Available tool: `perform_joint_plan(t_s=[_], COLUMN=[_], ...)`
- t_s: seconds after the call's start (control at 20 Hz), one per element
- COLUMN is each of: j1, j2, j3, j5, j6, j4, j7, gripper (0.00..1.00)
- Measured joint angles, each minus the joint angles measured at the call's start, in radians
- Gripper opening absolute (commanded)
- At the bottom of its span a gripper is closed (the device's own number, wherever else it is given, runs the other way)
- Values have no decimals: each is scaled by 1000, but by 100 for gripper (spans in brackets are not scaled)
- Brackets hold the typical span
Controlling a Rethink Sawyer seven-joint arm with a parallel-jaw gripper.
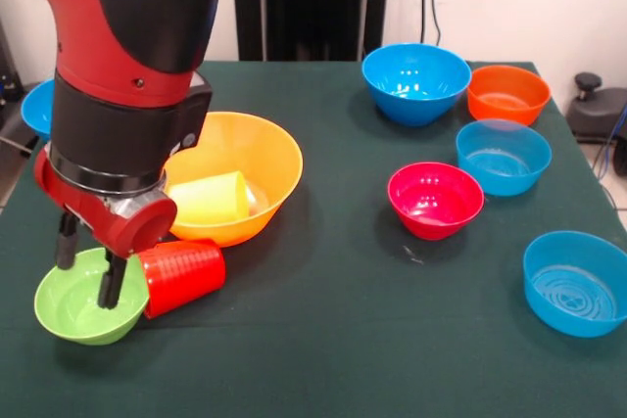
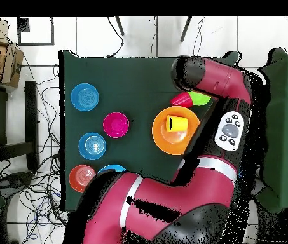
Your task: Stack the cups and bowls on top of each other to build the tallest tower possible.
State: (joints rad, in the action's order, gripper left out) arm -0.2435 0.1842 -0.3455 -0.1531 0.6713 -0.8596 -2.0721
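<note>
My gripper (image 1: 88, 263) hangs over the light green bowl (image 1: 71, 312) at the table's front left, its fingers apart; the fingertips are still well above the bowl's rim. The red ribbed cup (image 1: 183, 276) lies on its side, touching that bowl. The yellow cup (image 1: 208, 200) lies on its side inside the big yellow-orange bowl (image 1: 269, 149). In the overhead view the arm hides the gripper; the green bowl (image 2: 201, 98), red cup (image 2: 181, 100), yellow cup (image 2: 175, 122) and big bowl (image 2: 161, 136) show.
To the right stand a deep blue bowl (image 1: 416, 80), an orange bowl (image 1: 507, 93), a paler blue bowl (image 1: 503, 156), a pink-red bowl (image 1: 435, 199) and another paler blue bowl (image 1: 576, 283). A further blue bowl (image 1: 37, 107) sits at the left edge behind the arm.
</note>
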Motion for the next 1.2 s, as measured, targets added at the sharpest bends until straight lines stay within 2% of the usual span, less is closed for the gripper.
perform_joint_plan(t_s=[0.55, 1.2], j1=[-31, -31], j2=[-16, -11], j3=[56, 59], j5=[-30, -29], j6=[29, 52], j4=[-24, -50], j7=[0, 0], gripper=[100, 100])
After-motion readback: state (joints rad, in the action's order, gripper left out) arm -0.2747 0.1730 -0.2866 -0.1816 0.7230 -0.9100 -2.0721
